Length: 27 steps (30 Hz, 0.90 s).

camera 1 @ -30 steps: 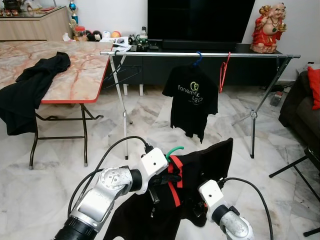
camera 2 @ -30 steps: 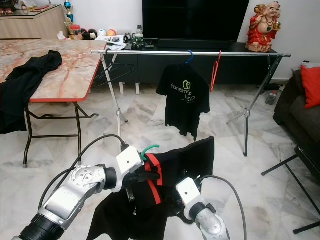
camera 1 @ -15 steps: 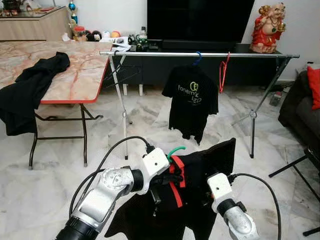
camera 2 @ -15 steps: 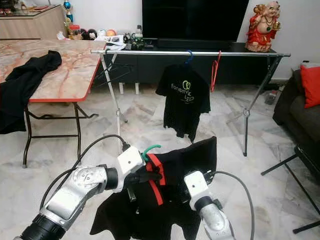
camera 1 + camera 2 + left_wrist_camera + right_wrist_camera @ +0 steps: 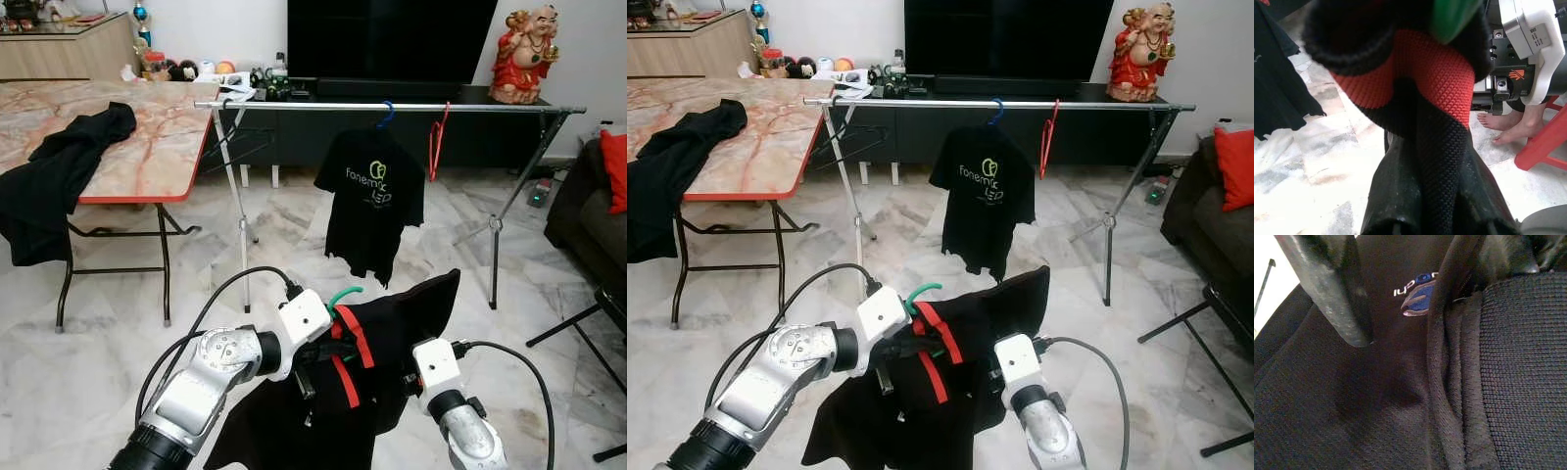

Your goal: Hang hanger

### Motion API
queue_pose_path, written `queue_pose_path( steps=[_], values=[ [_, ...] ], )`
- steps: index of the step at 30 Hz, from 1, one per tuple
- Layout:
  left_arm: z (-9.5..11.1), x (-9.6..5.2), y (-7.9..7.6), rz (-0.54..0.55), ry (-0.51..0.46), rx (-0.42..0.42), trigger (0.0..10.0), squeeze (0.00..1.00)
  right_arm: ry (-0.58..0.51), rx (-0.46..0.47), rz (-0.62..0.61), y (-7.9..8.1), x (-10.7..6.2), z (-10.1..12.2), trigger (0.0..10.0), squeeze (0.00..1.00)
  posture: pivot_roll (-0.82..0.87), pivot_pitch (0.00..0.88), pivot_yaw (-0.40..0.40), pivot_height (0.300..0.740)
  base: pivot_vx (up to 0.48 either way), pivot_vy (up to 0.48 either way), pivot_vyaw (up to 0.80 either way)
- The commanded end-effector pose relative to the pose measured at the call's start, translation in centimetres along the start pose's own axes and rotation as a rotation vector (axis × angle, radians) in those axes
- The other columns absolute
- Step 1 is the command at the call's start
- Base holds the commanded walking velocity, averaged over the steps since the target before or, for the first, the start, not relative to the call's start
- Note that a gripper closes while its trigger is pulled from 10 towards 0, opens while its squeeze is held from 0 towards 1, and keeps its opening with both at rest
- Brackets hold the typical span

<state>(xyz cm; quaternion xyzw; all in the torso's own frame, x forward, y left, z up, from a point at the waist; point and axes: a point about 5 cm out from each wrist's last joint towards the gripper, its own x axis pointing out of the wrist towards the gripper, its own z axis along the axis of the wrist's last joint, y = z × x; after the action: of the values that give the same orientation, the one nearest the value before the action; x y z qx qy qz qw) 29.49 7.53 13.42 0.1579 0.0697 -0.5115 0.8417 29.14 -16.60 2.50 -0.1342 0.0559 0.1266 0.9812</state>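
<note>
1. Drying rack: long silver rail on folding legs, well ahead of the robot across the marble floor. On it a black T-shirt hangs from a blue hanger, with an empty red hanger just beside it. Free rail to the left of the shirt.
2. Table on the robot's left, marble-look top with a red edge, dark garment draped over its near corner.
3. Black shirt with red collar trim, held low in front of the robot between both arms; it sits on the green hanger, whose hook pokes up just above the left wrist.
4. Left gripper: black fingers closed on the bunched red-and-black collar right below the green hanger, so it carries the load.
5. Right gripper: pressed into the black fabric; one finger lies flat on the cloth, the other is hidden, so I cannot tell how far open it is or whether it grips.
6. Step, as judged: before the carry, hanger loaded, not yet hung. Next move needs an approach to the rack, a lift of the hook above the rail, and a landing on the free stretch.
7. Writing: hung T-shirt reads roughly "fonemoc", second line unreadable. Held shirt has a small logo, letters "iup" or similar, unclear.
</note>
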Motion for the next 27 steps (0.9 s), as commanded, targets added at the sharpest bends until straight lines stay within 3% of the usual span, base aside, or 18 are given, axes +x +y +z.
queue_pose_path(
  steps=[1,27],
  values=[
    [0.76,0.04,0.07,0.004,-0.025,0.022,10.0,0.00,-0.002,0.017,-0.013,-0.24,0.11,0.09,0.0,0.00,0.11,0.000,-0.054,0.740,0.000,0.000,0.00],
    [0.63,-0.15,-0.22,-0.013,-0.021,0.015,10.0,0.00,0.001,0.033,-0.016,-0.31,0.34,0.24,0.0,0.00,0.11,0.000,-0.057,0.740,0.000,0.000,0.00]
  ],
)
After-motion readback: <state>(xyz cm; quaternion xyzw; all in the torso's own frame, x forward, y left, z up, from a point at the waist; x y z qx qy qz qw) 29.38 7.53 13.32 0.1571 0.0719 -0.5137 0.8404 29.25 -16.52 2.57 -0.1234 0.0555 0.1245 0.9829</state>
